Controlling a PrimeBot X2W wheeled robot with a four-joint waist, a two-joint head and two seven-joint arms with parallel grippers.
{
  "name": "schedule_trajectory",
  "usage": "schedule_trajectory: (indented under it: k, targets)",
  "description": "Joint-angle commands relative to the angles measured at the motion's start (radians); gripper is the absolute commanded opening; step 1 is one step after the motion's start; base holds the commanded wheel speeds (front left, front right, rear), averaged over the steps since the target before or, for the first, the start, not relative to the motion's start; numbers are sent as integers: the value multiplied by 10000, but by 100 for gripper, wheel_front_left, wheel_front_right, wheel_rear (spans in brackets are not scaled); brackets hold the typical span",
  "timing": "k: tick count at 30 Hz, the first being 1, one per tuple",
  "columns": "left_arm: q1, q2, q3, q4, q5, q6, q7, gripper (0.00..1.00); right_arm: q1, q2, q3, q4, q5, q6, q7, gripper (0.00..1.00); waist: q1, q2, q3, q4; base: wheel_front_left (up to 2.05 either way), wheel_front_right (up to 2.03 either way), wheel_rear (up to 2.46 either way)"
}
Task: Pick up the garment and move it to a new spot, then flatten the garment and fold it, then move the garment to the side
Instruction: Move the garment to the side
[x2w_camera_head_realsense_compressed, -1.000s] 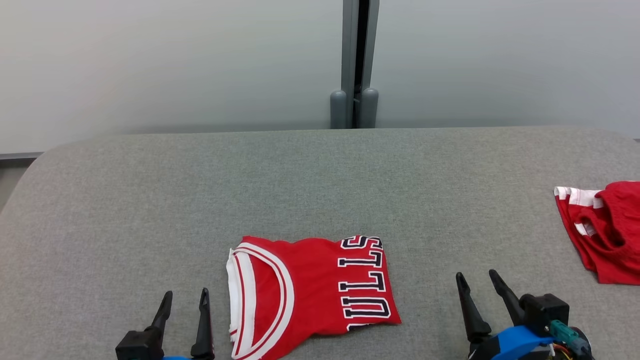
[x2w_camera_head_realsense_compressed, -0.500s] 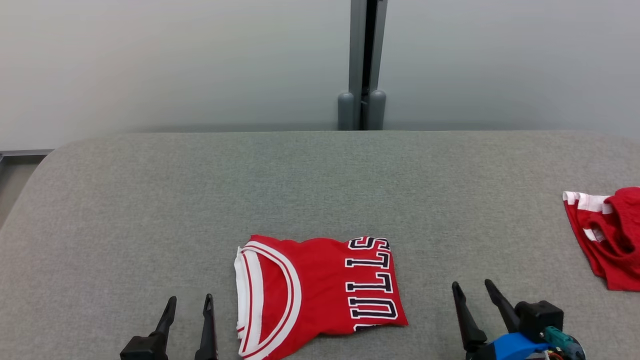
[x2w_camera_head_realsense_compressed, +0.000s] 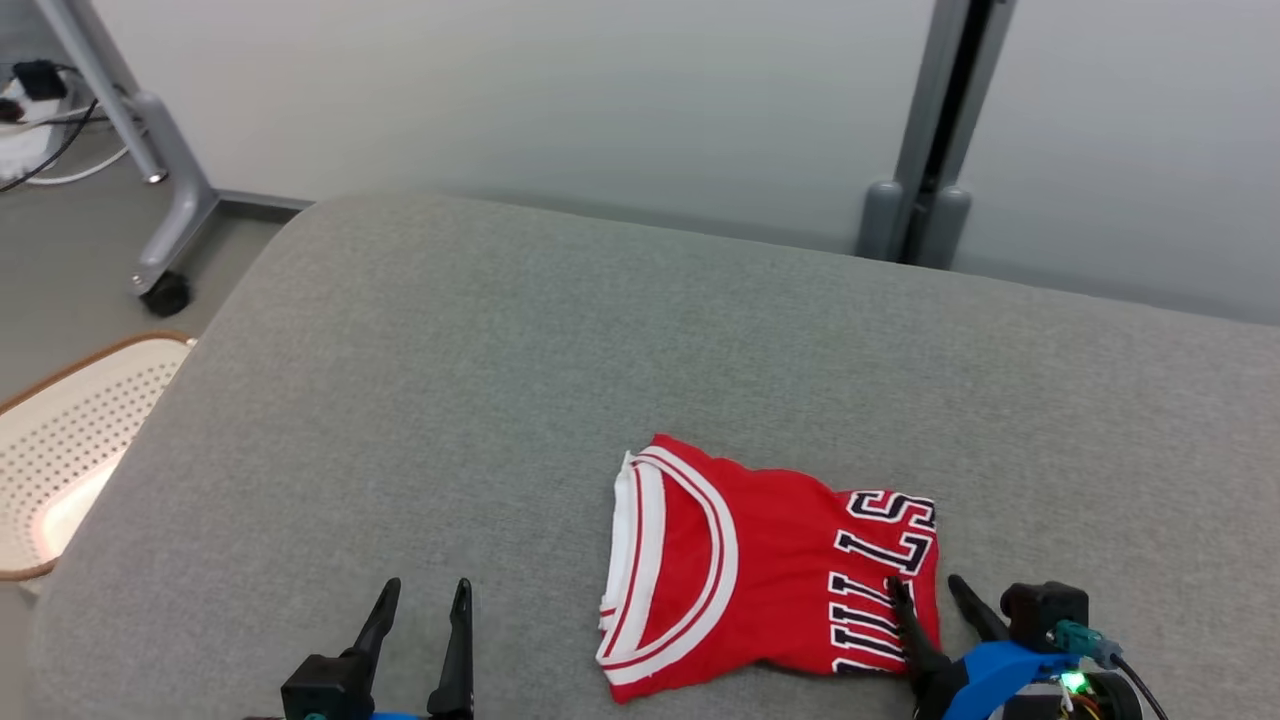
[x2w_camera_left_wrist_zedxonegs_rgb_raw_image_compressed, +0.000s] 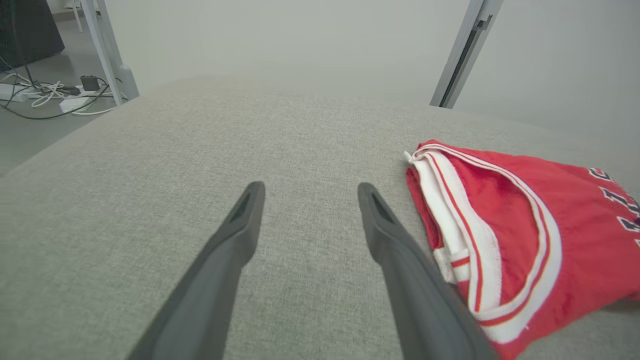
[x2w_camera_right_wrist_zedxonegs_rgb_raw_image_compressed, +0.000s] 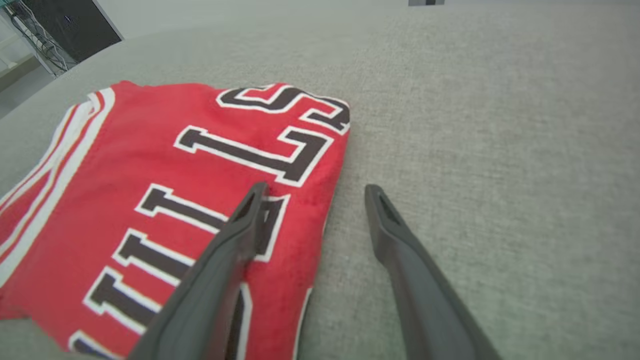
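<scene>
The folded red basketball jersey (x2w_camera_head_realsense_compressed: 760, 570) lies flat on the grey fabric-covered surface (x2w_camera_head_realsense_compressed: 500, 380), toward 5 o'clock in the head view. Its white-and-red trimmed neckline edge is at its 9 o'clock side. The black-and-white lettering runs along its 3 o'clock side.

It looks like thin, light sports cloth: soft, limp and probably a little slick, so the stacked layers would likely slide apart if only the top one were pinched. The safest hold, as I judge it, is at two opposite edges with each pinch going through the whole stack: the thick trimmed edge at 9 o'clock and the lettered fold at 3 o'clock.

With the fold apparently done, carrying it aside seems to be what remains.

The right gripper (x2w_camera_head_realsense_compressed: 925, 585) sits at the jersey's 3 o'clock edge with its jaws spread and pinching nothing. In the right wrist view one finger lies over the lettering and the other over bare grey fabric. The left gripper (x2w_camera_head_realsense_compressed: 427, 590), at 7 o'clock in the head view, stands apart from the trimmed edge, jaws spread and empty.

Beyond the surface, a grey post (x2w_camera_head_realsense_compressed: 930, 130) rises at 1 o'clock and a perforated white seat (x2w_camera_head_realsense_compressed: 60, 440) sits at 9 o'clock.
</scene>
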Motion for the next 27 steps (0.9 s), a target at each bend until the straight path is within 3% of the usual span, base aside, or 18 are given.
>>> schedule_trajectory:
  k: [1, 4, 5, 7, 14, 27]
  targets:
    - [-114, -1, -23, 16, 41, -33, -40, 100, -237, -18, -3, 250, 112, 0, -24, 100, 0, 0, 279, 377, 0, 0, 0]
    - [-59, -5, 20, 52, 13, -66, -40, 100, -274, -2, 306, 1135, 384, 0, 53, 100, 0, 0, 270, 580, 0, 0, 0]
    - [-28, -5, 51, 67, 1, -65, -40, 100, -255, 28, 468, 1407, 511, 3, 163, 79, 0, 0, 254, 600, 0, 0, 0]
    - [30, -4, 118, 81, 0, -80, -40, 100, -265, 82, 751, 1809, 793, 6, 204, 0, 0, 0, 209, 590, 0, 0, 0]
    - [160, -5, 217, -28, -90, -45, -40, 100, -558, -82, 813, 2523, 920, -24, 98, 0, 0, 0, -5, -229, 0, 0, 0]
    - [-175, -5, 62, -295, -222, -81, -40, 100, -384, -124, -155, 1468, 168, -61, 60, 0, 0, 0, 230, -4001, 0, 0, 0]
